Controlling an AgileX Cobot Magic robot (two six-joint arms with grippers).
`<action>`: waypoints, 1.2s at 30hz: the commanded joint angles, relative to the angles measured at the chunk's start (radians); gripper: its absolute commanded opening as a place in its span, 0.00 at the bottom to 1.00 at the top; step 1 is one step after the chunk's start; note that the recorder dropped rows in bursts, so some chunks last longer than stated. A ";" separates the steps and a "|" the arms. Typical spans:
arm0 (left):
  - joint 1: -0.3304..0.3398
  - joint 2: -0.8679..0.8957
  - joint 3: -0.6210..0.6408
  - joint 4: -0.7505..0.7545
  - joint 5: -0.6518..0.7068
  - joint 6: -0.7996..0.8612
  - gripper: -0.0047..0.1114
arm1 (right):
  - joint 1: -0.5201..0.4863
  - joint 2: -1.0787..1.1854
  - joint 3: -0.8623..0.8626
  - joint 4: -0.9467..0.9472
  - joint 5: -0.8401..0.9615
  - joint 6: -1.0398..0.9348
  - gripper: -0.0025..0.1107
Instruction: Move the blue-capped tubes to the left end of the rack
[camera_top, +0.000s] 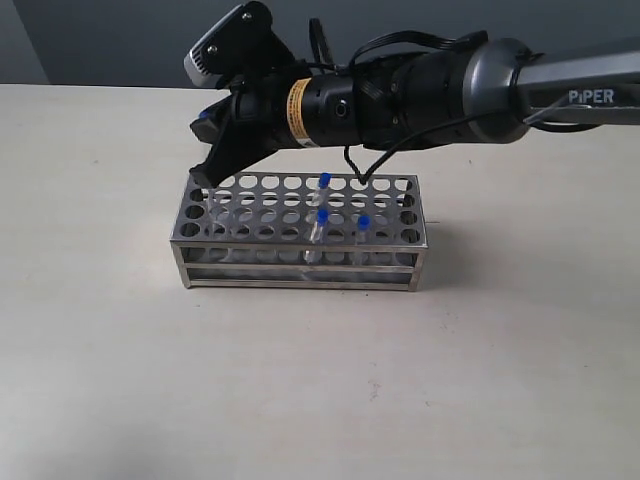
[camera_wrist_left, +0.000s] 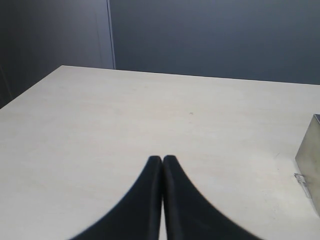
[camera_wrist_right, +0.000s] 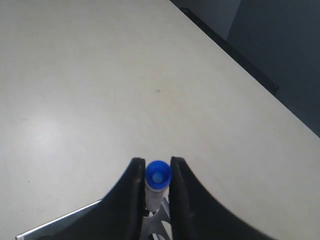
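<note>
The right wrist view shows one blue-capped tube (camera_wrist_right: 158, 176), which is clamped between the black curved fingers of the right gripper (camera_wrist_right: 158, 161) at the 9 o'clock end of the shiny perforated steel rack (camera_top: 300, 240). Three other blue-capped tubes (camera_top: 325, 181) (camera_top: 322, 216) (camera_top: 364, 222) are seen standing just toward 3 o'clock of its centre. The left gripper (camera_wrist_left: 162, 162) is pressed closed on nothing. The rack is surrounded by matte pale table (camera_top: 110, 340).

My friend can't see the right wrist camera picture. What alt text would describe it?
A black claw pinches a blue-capped tube, seen from above, over the edge of a shiny steel rack. A pale table stretches beyond.
</note>
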 joint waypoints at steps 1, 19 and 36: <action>-0.003 -0.004 -0.001 0.003 0.003 -0.002 0.05 | -0.002 0.000 -0.007 -0.023 0.017 -0.001 0.01; -0.003 -0.004 -0.001 0.003 0.003 -0.002 0.05 | -0.002 0.000 -0.007 -0.045 0.017 0.051 0.01; -0.003 -0.004 -0.001 0.003 0.003 -0.002 0.05 | -0.002 0.000 -0.007 -0.258 -0.026 0.272 0.01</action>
